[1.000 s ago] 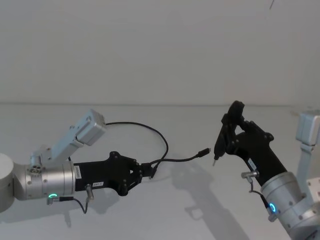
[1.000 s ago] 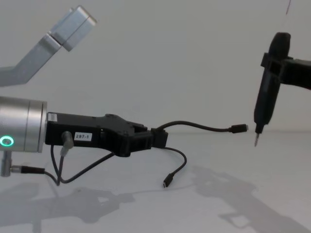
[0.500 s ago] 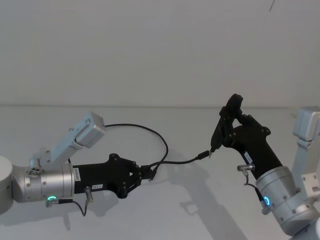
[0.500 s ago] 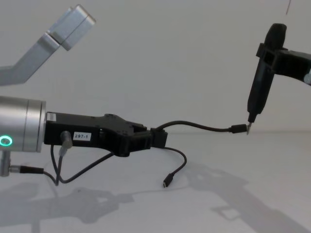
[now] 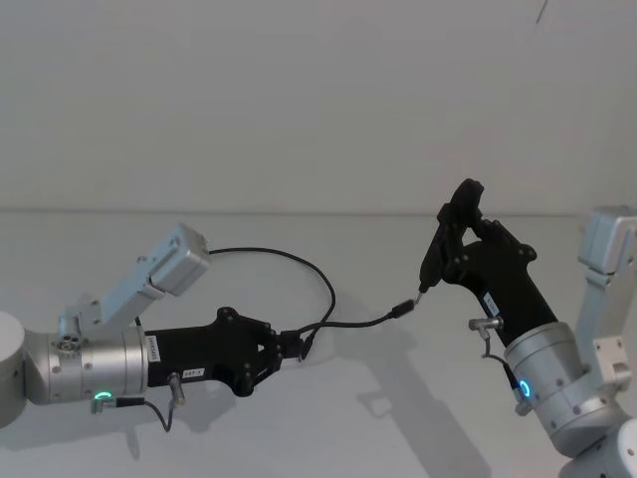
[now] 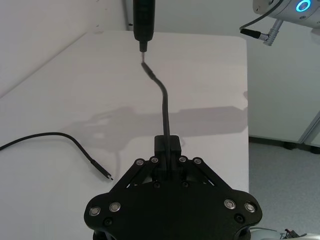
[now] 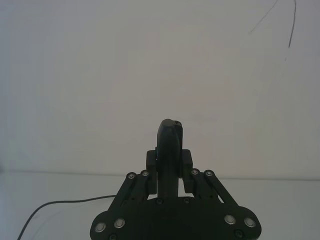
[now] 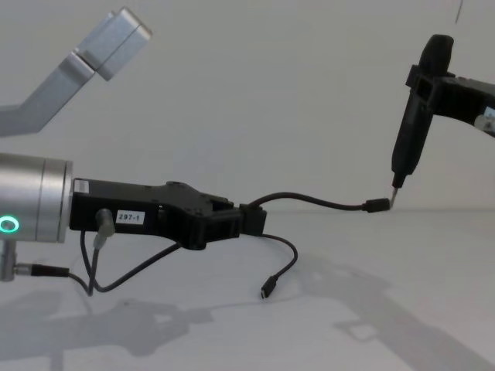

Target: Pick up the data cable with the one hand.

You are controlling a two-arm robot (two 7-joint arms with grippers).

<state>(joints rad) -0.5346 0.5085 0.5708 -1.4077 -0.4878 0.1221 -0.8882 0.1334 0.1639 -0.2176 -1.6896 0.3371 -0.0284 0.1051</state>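
Your left gripper (image 8: 249, 219) is clamped on the cable (image 8: 317, 202) along a plain, thin stretch, and the cable is up off the table (image 5: 328, 418). From the jaws one length arches forward and to the right, ending in a small plug (image 8: 377, 205) held in the air. The other length droops below the gripper and curls down to a second plug (image 8: 265, 291), which hangs low, close to the table; you cannot tell from these views whether it touches. In the head view a long loop of the cable also sweeps back behind the left arm.

So the pick itself looks done: the cable is gripped and carried by one hand alone. What may remain is only lifting the trailing end clear.

Further right, your right gripper (image 8: 422, 86) is closed around a slim black tool (image 8: 412, 131) held upright, point down. Its tip sits right at the raised plug, seemingly touching it. That contact is not part of the pick, so watch that it does not push the cable in the left jaws.
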